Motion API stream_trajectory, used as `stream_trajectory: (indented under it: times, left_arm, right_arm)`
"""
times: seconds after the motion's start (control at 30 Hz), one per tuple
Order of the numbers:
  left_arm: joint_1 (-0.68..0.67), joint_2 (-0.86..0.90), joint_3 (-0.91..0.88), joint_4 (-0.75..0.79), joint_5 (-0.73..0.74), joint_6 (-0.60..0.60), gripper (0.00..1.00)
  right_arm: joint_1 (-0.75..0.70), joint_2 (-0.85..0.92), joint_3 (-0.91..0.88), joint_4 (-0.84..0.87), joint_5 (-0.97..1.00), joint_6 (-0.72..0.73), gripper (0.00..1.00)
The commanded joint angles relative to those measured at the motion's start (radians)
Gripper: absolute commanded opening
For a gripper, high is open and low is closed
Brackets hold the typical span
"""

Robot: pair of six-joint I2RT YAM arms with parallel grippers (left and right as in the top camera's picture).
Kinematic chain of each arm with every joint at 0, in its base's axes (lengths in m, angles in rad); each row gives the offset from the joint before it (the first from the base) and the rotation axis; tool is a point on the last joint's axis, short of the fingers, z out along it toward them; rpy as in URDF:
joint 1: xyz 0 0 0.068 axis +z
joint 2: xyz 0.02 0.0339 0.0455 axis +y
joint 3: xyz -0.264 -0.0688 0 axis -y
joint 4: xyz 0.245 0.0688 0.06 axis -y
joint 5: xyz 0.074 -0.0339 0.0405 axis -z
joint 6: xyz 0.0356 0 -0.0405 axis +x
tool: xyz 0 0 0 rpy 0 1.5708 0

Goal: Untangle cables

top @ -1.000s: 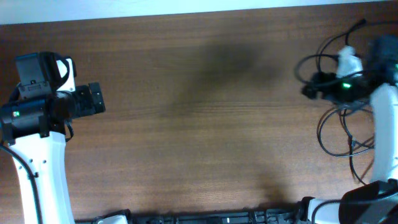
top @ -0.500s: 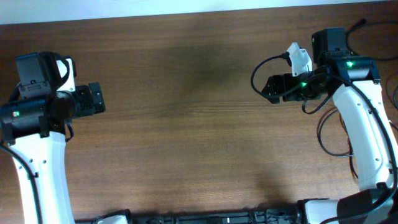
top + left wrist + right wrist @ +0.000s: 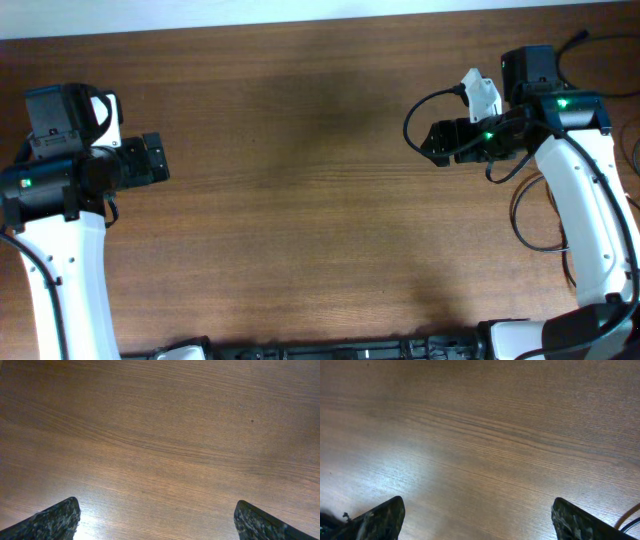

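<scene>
overhead view: a brown wooden table (image 3: 300, 200) fills the frame, with one white robot arm at each side edge. the left gripper (image 3: 160, 158) sits at the middle left of the frame and points toward the centre. the right gripper (image 3: 428, 140) sits at the upper right and points left toward the centre. the cables (image 3: 515, 220) lie at the right edge of the frame as thin black loops on the wood, partly hidden under the right arm. they are below and behind the right gripper, apart from its tips and far from the left gripper.

left wrist view: the two dark fingers (image 3: 55, 520) show only in the bottom left and bottom right corners, spread wide apart. only bare wood grain shows between them, and they grip nothing.

right wrist view: the fingers (image 3: 585, 522) are likewise in the two bottom corners, spread wide, with bare wood between them and nothing gripped. a thin black cord (image 3: 629, 519) crosses the lower right corner just outside the finger; whether it is one of the cables cannot be told.
</scene>
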Motion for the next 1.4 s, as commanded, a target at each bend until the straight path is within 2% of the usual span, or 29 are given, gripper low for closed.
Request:
stream_trajectory:
  times: [0.0, 0.23, 0.37, 0.57, 0.67, 0.83, 0.97, 1.07, 1.13, 1.27, 1.37]
  left_arm:
    - [0.005, 0.000, 0.003, -0.016, -0.038, 0.037, 0.99]
    - [-0.001, -0.009, 0.002, -0.068, -0.068, 0.047, 0.99]
    - [-0.044, -0.067, -0.033, -0.002, -0.060, 0.046, 0.99]
    - [-0.141, -0.257, -0.289, 0.433, -0.063, 0.046, 0.99]
    - [-0.177, -0.375, -0.522, 0.741, -0.063, 0.034, 0.99]
    - [-0.182, -0.527, -0.903, 1.240, -0.041, -0.098, 0.99]
    - [-0.182, -0.607, -1.173, 1.645, 0.009, -0.110, 0.99]
    - [-0.182, -0.660, -1.332, 1.888, 0.005, -0.109, 0.99]
    - [-0.182, -0.695, -1.401, 1.940, 0.002, -0.109, 0.99]
    - [-0.182, -0.798, -1.496, 1.925, -0.031, -0.109, 0.99]
    - [-0.182, -0.874, -1.506, 1.800, -0.063, -0.109, 0.99]
  right_arm:
    - [0.005, -0.016, -0.002, 0.003, 0.002, -0.008, 0.92]
    - [0.005, -0.016, -0.002, 0.003, 0.002, -0.008, 0.92]
    - [0.005, -0.016, -0.003, 0.003, 0.002, -0.008, 0.92]
    - [0.005, -0.016, -0.002, 0.003, 0.002, -0.008, 0.92]
    - [0.005, -0.016, -0.002, 0.003, 0.002, -0.008, 0.92]
    - [0.005, -0.016, -0.002, 0.003, 0.002, -0.008, 0.92]
    - [0.005, -0.016, -0.002, 0.003, 0.002, -0.008, 0.92]
    - [0.005, -0.016, -0.002, 0.003, 0.002, -0.008, 0.92]
    - [0.005, -0.016, -0.002, 0.003, 0.002, -0.008, 0.92]
    - [0.005, -0.016, -0.002, 0.003, 0.002, -0.008, 0.92]
    - [0.006, -0.016, -0.002, 0.003, 0.002, -0.008, 0.92]
